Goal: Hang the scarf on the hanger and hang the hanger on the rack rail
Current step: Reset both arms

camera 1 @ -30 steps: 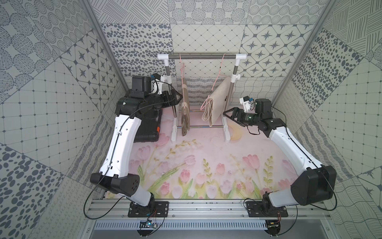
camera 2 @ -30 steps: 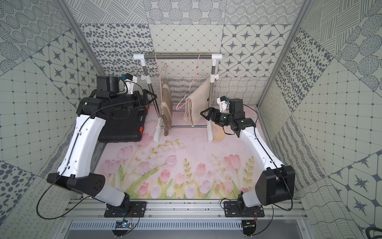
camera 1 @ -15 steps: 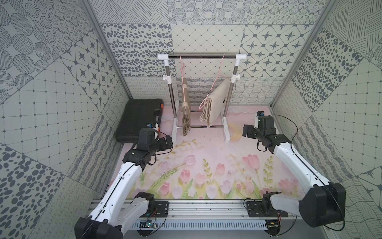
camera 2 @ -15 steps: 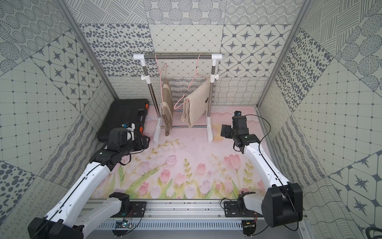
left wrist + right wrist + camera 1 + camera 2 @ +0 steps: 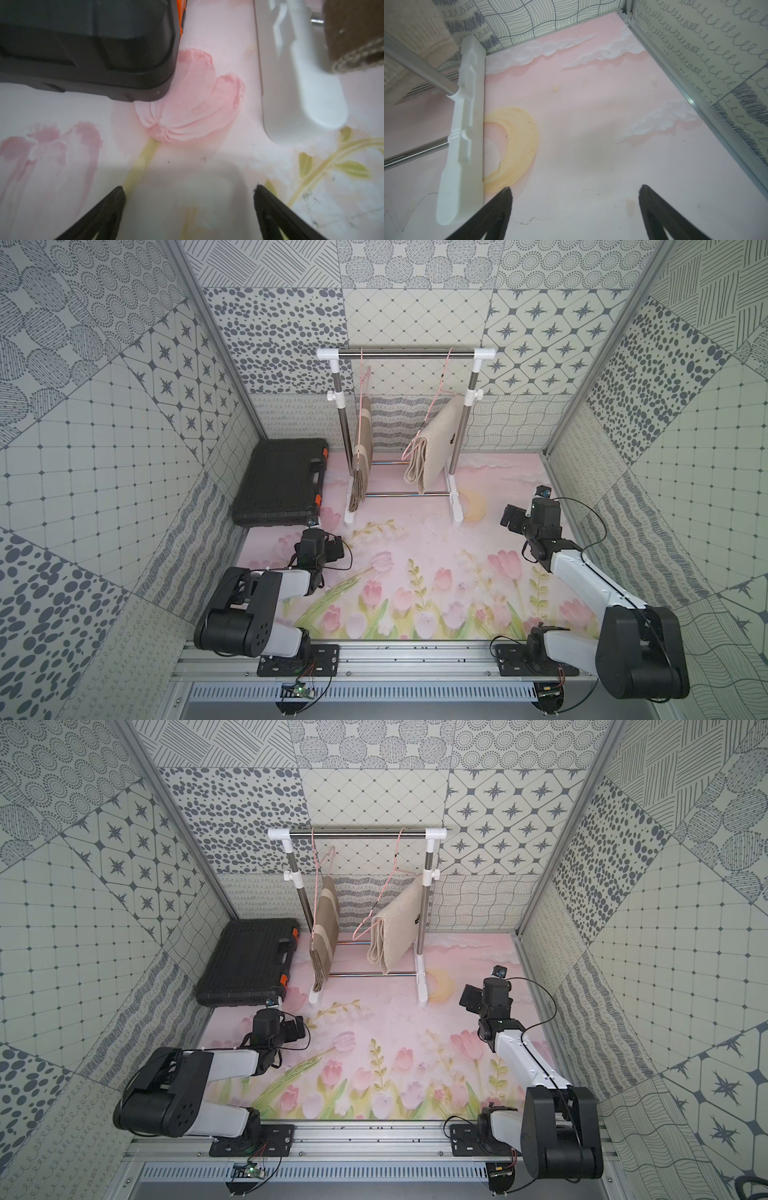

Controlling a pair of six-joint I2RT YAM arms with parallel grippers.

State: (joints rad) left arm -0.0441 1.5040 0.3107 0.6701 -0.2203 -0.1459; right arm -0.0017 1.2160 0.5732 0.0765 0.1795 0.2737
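Retreat was the change: left arm (image 5: pixel 286 580) and right arm (image 5: pixel 582 572) had pulled back from the rack (image 5: pixel 407 353), low over the counter (image 5: pixel 415 539), both sets of jaws spread, empty. The beige scarf (image 5: pixel 436 443) hung folded over its pink hanger (image 5: pixel 445 373), so the task looked finished. The black case (image 5: pixel 276 485) lay shut, contents unseen.
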